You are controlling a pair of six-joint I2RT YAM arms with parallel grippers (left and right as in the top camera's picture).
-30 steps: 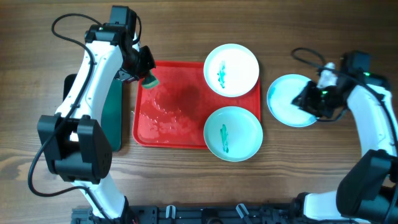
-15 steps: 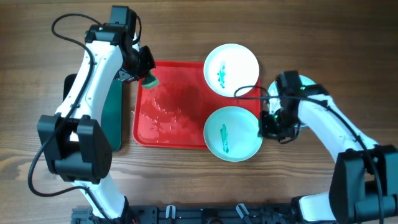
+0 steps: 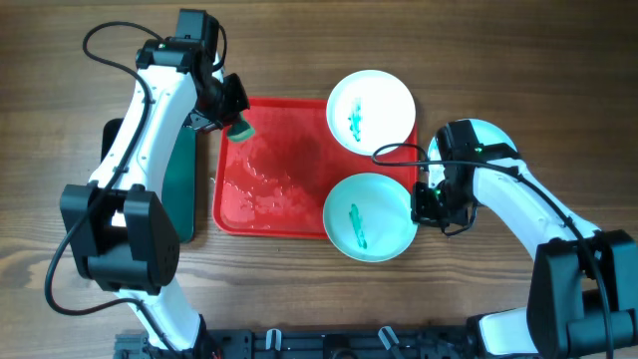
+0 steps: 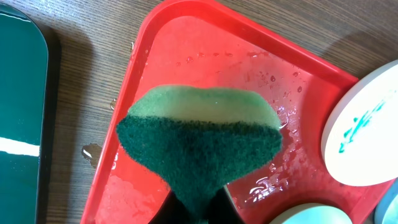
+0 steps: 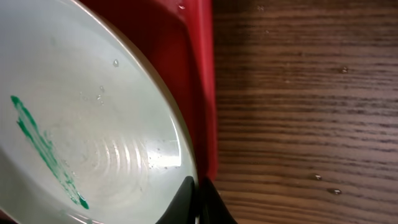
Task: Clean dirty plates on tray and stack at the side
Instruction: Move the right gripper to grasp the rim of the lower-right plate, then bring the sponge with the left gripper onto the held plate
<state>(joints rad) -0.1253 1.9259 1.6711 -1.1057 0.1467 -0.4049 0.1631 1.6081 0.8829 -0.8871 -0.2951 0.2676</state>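
Two white plates with green smears sit on the right half of the red tray: a far plate and a near plate. A third, plain white plate lies on the table right of the tray, mostly hidden by my right arm. My right gripper is shut on the near plate's right rim, over the tray's edge. My left gripper is shut on a green sponge above the tray's far left corner.
A dark green, black-rimmed tray lies left of the red tray and shows in the left wrist view. Water drops cover the red tray's floor. Bare wooden table lies right of the tray.
My right arm swung left from the plain plate to the near smeared plate and closed on its right rim. That plate has shifted slightly left. The left arm has not moved.
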